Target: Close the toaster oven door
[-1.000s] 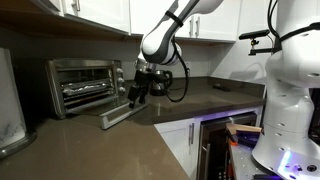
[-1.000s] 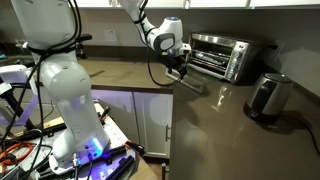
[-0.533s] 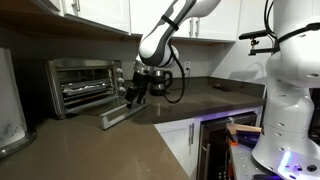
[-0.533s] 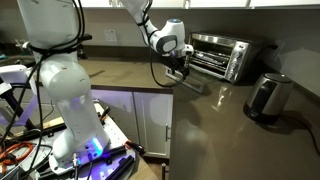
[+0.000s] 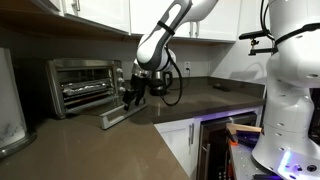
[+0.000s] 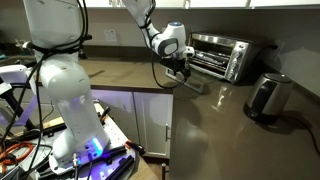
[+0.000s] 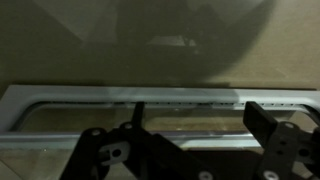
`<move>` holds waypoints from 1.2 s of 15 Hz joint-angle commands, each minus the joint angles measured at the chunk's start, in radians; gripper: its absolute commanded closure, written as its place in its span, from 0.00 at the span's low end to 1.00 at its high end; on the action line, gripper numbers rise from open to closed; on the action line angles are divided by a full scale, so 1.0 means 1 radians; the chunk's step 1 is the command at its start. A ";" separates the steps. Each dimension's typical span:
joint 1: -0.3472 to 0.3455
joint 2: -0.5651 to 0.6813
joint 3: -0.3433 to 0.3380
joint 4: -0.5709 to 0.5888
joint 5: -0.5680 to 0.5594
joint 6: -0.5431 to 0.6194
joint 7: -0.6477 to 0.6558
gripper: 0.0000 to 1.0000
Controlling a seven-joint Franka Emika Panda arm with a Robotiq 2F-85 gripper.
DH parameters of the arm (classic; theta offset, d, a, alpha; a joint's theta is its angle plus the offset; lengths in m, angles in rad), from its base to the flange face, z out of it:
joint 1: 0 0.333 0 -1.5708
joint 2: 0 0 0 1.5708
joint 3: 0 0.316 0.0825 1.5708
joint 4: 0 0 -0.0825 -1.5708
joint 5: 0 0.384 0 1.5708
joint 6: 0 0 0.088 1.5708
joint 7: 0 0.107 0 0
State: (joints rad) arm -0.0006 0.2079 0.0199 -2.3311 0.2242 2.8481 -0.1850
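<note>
End effector (image 5: 128, 98), jaws apart (contact unclear), hovers over the open toaster oven door (image 5: 114, 118)

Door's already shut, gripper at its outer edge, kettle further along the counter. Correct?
No: the toaster oven door lies folded down, open, in front of the toaster oven, as both exterior views show. The gripper is at its outer edge, and the kettle stands further along the counter.

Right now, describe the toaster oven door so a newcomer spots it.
On the grey countertop, the toaster oven sits at the back. Its door is the silver-framed glass panel folded down in front, under the pincer, unlike the upright white cabinet doors.
</note>
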 commanded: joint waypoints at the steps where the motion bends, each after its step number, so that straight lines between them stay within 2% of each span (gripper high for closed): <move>1: -0.009 0.007 0.003 0.002 -0.038 0.045 0.055 0.00; 3: -0.002 -0.001 -0.009 -0.006 -0.064 0.055 0.085 0.00; 9: 0.029 -0.021 -0.081 -0.018 -0.236 0.084 0.222 0.00; 18: 0.132 -0.074 -0.226 -0.011 -0.550 0.051 0.487 0.00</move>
State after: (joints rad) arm 0.0952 0.1711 -0.1564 -2.3353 -0.2269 2.9016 0.2127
